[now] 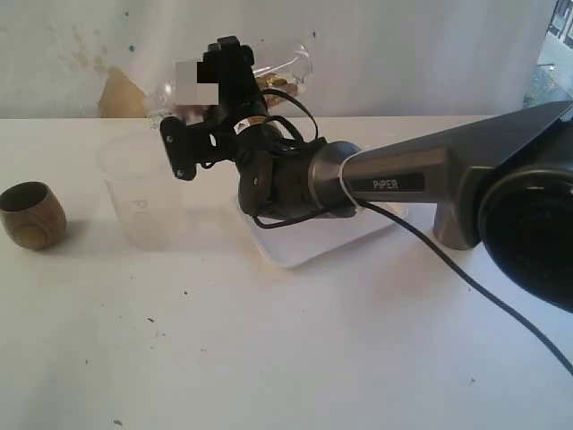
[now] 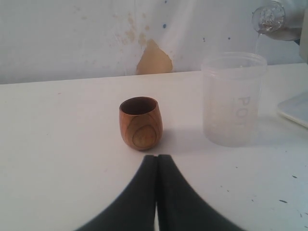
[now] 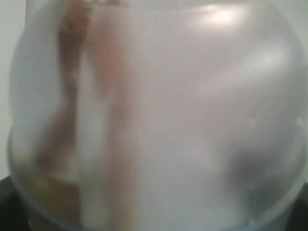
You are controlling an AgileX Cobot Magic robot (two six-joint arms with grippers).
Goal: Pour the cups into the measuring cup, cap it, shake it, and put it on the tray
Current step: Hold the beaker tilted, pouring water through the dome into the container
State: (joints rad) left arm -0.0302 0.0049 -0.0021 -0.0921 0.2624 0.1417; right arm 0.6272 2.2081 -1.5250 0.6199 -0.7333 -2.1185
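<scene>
Two robot arms share a white surface point(image 1: 313, 358); only the right one reaches into the exterior view. The right arm's fingers point(image 1: 179, 149) are clamped around one clear vessel point(image 1: 285, 70), held high and tipped on its side, with brownish contents showing through its wall. No printed markings can be made out on it, and in the right wrist view its blurred wall point(image 3: 192, 120) fills the frame.

One frosted translucent plastic cup point(image 1: 140, 193) stands upright below the vessel's mouth. From the left wrist view a thin stream point(image 2: 256, 45) falls from the vessel point(image 2: 268, 17) towards the rim of that frosted cup point(image 2: 233, 98).

One small round-bellied brown wooden cup point(image 1: 32, 215) stands upright on the surface, apart from the frosted cup on its left in the exterior view and touched by nothing. The left arm's fingers point(image 2: 139, 202) are pressed together, empty, high over the surface and pointing at the wooden cup point(image 2: 140, 123).

One shallow white rectangular tray point(image 1: 300, 251) lies on the surface beneath the right arm, just right of the frosted cup, much of it hidden by the arm. Its corner point(image 2: 294, 108) shows at the edge of the left wrist view.
</scene>
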